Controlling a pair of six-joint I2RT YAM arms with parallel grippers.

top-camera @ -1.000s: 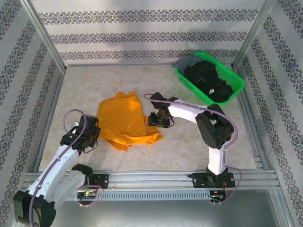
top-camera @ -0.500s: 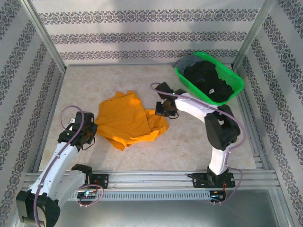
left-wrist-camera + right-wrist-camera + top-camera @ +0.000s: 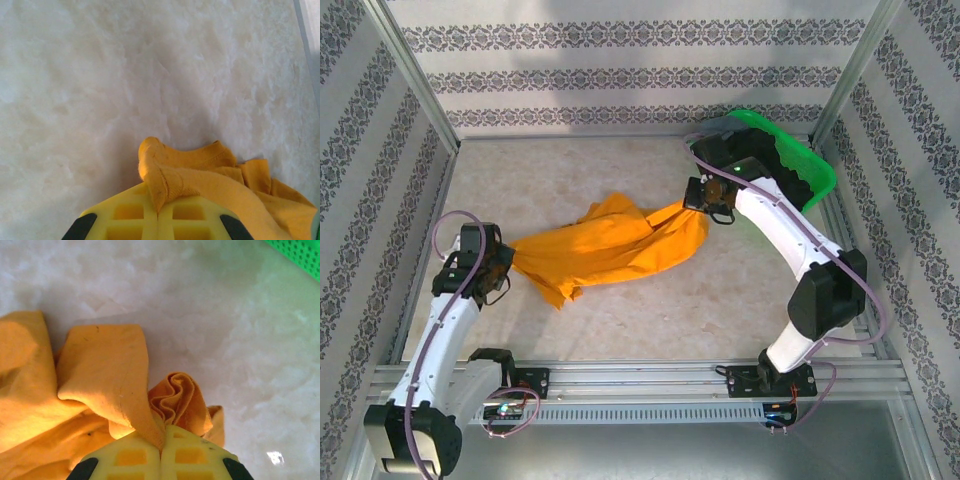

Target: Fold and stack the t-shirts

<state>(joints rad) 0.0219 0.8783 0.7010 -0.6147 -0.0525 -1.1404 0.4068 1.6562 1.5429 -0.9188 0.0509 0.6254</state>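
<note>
The orange-yellow t-shirt (image 3: pixel 610 245) hangs stretched between both arms above the table's middle. My left gripper (image 3: pixel 498 268) is shut on its left end, with a ribbed hem (image 3: pixel 170 175) pinched between the yellow fingers (image 3: pixel 125 215). My right gripper (image 3: pixel 703 200) is shut on the right end, where bunched folds (image 3: pixel 175 397) of cloth sit between its pads (image 3: pixel 195 455). Black and dark grey t-shirts (image 3: pixel 790 170) lie heaped in the green basket (image 3: pixel 815 170) at the back right, partly hidden by the right arm.
Aluminium frame rails (image 3: pixel 420 250) and patterned walls close in the marble table (image 3: pixel 570 170) on the left, right and back. The green basket's mesh wall (image 3: pixel 300 252) shows at the top right of the right wrist view.
The right gripper has pulled its end of the orange shirt up and back-right toward the basket. The left gripper has shifted left. The shirt went from a flat heap to a stretched band.
</note>
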